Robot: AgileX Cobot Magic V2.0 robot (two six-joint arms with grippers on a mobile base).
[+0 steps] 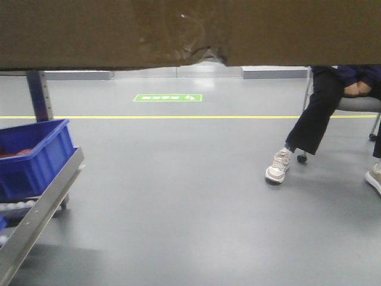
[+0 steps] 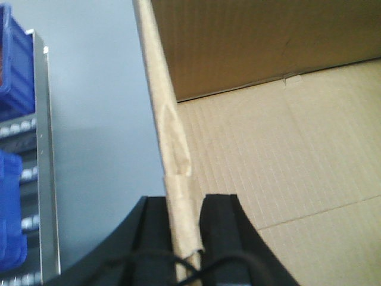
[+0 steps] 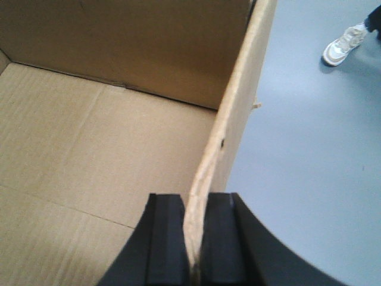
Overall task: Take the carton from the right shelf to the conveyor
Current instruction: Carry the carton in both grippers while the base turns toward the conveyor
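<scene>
The brown carton hangs above the floor and fills the top of the front view; its taped lower edge has a torn notch. My left gripper is shut on the carton's left wall, one finger inside and one outside. My right gripper is shut on the carton's right wall in the same way. Both wrist views look down into the empty open carton. The shelf's steel rail with a blue bin stands at the lower left and shows in the left wrist view. The conveyor is out of view.
A seated person's legs and white shoe are at the right on a chair; the shoe shows in the right wrist view. Grey floor with a yellow line and a green marking lies ahead. A blue post stands at the left.
</scene>
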